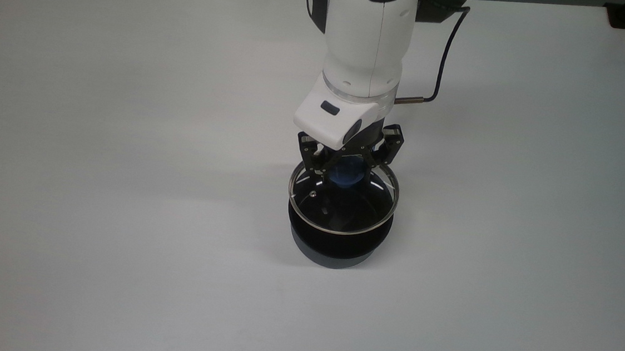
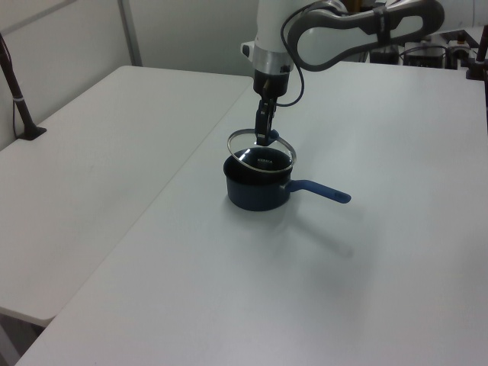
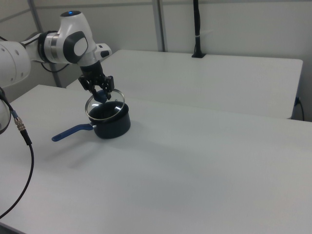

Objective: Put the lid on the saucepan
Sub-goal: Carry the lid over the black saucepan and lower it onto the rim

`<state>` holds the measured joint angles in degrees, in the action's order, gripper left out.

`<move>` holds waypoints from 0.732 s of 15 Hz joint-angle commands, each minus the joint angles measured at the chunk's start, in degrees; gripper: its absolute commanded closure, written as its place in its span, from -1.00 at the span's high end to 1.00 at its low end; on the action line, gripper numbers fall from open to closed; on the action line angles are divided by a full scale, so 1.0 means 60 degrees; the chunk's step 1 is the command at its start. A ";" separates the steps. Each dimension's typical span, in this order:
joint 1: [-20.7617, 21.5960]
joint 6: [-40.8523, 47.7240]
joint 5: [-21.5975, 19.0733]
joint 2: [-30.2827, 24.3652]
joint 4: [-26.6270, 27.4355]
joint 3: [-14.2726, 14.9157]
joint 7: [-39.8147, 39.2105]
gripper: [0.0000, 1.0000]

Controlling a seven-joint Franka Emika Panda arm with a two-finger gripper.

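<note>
Lid (image 1: 342,203), with the gripper (image 1: 347,174) clamping its blue knob, is hanging just above the saucepan (image 1: 338,244): lowering it level and centred will be seating 1 rim inside the other.

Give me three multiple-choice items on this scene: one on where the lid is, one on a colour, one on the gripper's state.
1. Where is the lid?
A. Flat on the table beside the pan
B. Held over the saucepan's mouth
C. Under the saucepan

2. What colour is the saucepan's handle?
A. Red
B. White
C. Blue

3. What is the gripper doing?
A. Shut on the lid's knob
B. Open above bare table
C. Gripping the pan handle

Key: 1 B, the glass disc sits tilted above the rim in the left view. 2 C, it shows blue in the left view. 3 A, the fingers flank the blue knob.
</note>
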<state>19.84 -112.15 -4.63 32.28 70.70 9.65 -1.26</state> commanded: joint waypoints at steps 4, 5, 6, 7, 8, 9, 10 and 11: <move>0.0077 -0.0190 -0.0210 0.0435 -0.0460 0.0077 0.0151 -0.80; 0.0091 -0.0176 -0.0210 0.0435 -0.0460 0.0076 0.0137 -0.80; 0.0091 -0.0190 -0.0210 0.0449 -0.0460 0.0062 0.0137 -0.80; 0.0077 -0.0191 -0.0210 0.0450 -0.0460 0.0047 0.0137 -0.80; 0.0077 -0.0191 -0.0210 0.0450 -0.0460 0.0018 0.0137 -0.80; 0.0077 -0.0191 -0.0210 0.0450 -0.0445 0.0003 0.0137 -0.80; 0.0077 -0.0176 -0.0210 0.0464 -0.0431 -0.0011 0.0137 -0.80; 0.0077 -0.0176 -0.0210 0.0566 -0.0445 -0.0012 0.0137 -0.80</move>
<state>19.85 -112.95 -4.63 34.33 69.71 9.33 -1.10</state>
